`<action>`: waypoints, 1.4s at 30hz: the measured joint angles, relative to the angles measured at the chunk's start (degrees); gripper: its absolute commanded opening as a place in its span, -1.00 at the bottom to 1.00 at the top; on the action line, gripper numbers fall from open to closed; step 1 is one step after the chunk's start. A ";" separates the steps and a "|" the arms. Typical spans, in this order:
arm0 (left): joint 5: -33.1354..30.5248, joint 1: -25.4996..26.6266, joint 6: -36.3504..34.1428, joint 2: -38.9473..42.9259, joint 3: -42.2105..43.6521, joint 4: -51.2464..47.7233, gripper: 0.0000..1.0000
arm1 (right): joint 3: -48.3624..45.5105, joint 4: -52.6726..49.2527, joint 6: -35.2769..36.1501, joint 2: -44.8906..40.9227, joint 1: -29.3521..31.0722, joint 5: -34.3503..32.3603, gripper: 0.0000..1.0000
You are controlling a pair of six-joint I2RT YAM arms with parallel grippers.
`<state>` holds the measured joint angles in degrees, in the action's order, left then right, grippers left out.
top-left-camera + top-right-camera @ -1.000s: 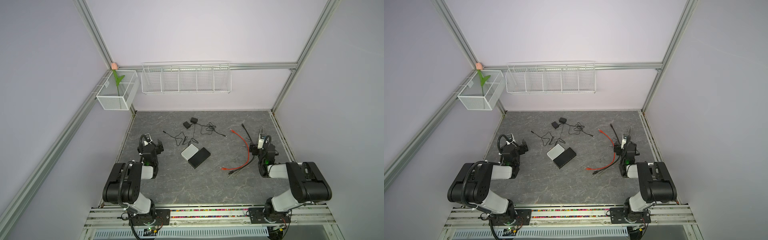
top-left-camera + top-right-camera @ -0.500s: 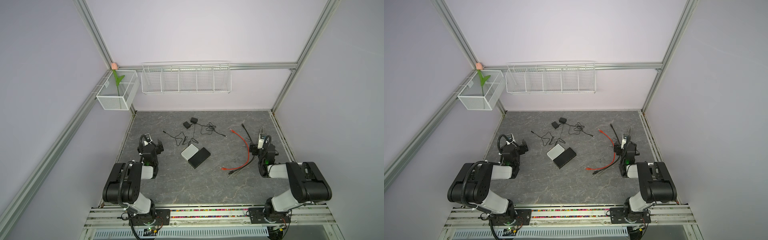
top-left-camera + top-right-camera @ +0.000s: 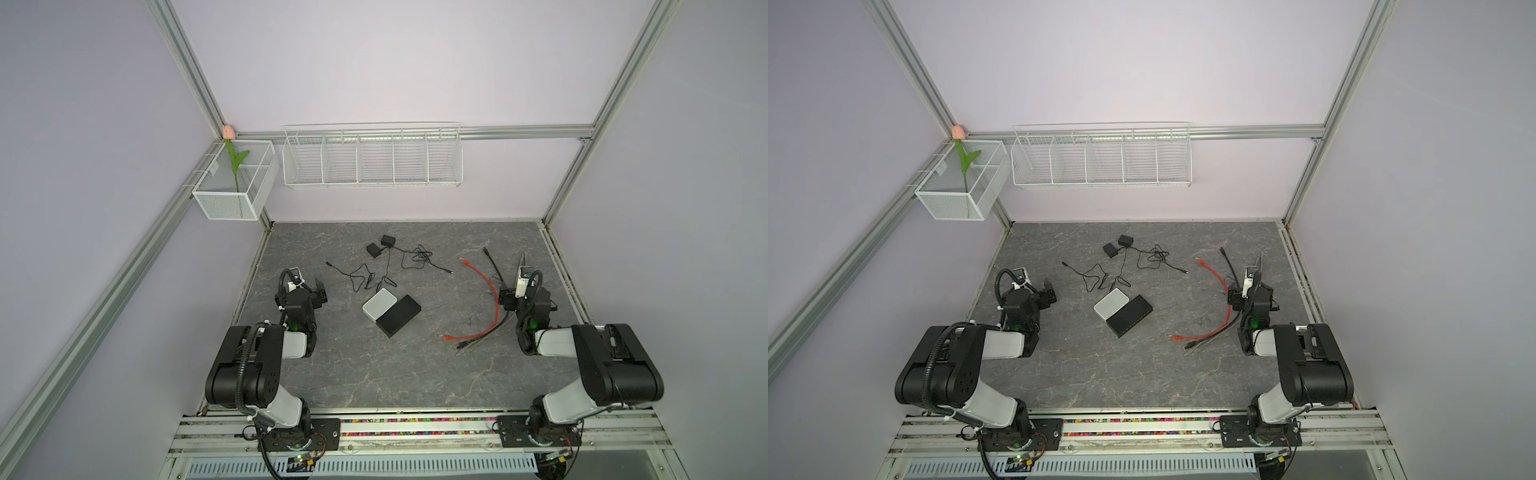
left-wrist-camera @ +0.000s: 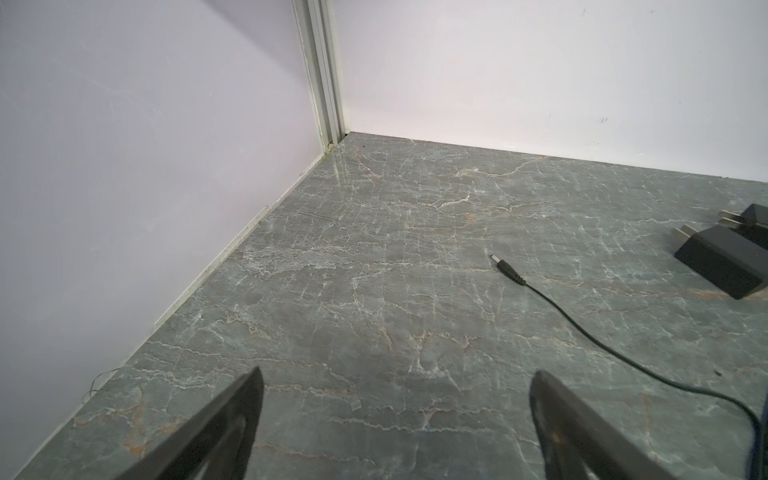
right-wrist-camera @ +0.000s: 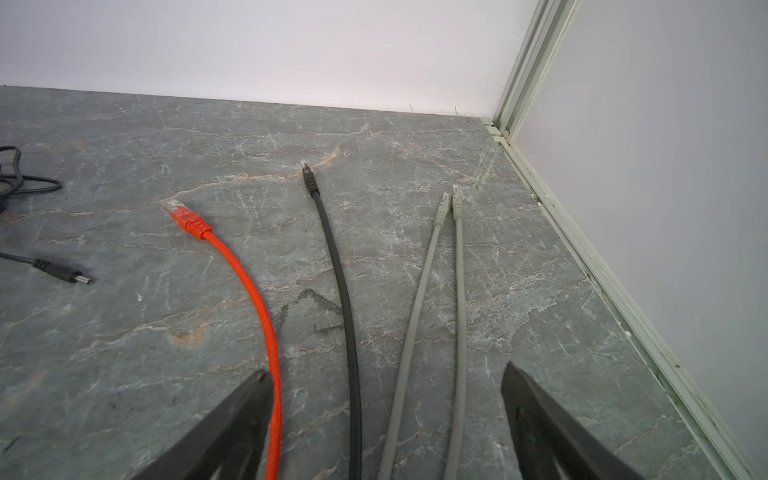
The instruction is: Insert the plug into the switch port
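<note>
So the left end effector and right end effector are both spread wide and empty, the red plug lies loose on the bench right of the black switch in the middle.

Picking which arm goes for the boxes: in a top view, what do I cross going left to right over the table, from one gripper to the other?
left gripper → white box → black box → red cable → right gripper
</note>
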<state>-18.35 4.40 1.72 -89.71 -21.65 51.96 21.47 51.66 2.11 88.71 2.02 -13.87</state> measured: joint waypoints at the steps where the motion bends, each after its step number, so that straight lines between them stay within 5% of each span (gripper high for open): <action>1: 0.00 0.00 0.00 -0.02 0.00 -0.02 0.98 | 0.00 0.00 0.00 0.00 0.00 0.00 0.78; 17: -2.27 1.09 -0.28 1.25 1.49 1.84 0.98 | -0.04 0.02 0.00 -0.09 0.00 0.02 0.77; 20: -5.20 2.91 -0.94 3.21 3.19 3.37 0.99 | -0.02 -5.81 0.76 -5.42 1.09 -0.07 0.77; 23: -10.62 6.01 -0.74 9.01 0.24 -7.28 0.99 | 3.02 -16.57 1.57 -16.13 3.87 0.76 0.77; 26: -12.46 6.75 3.78 14.47 -11.52 -24.52 0.99 | 14.97 -32.70 -2.56 -22.95 5.60 1.68 0.78; 32: 1.46 6.62 10.71 16.15 -26.93 -41.33 0.99 | 35.21 -57.48 -17.14 -21.00 4.28 9.79 0.77; 38: 16.02 6.64 15.17 7.63 -29.57 -52.92 0.99 | 30.91 -67.80 -19.78 -22.43 10.10 18.78 0.80; 42: 21.73 6.64 17.68 1.84 -29.44 -54.62 0.94 | 27.69 -65.96 -20.57 -26.93 13.86 27.21 0.91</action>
<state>3.38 11.05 19.40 -87.88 -51.09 -2.66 49.17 -14.31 -18.46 61.78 15.88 13.34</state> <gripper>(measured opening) 0.986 0.954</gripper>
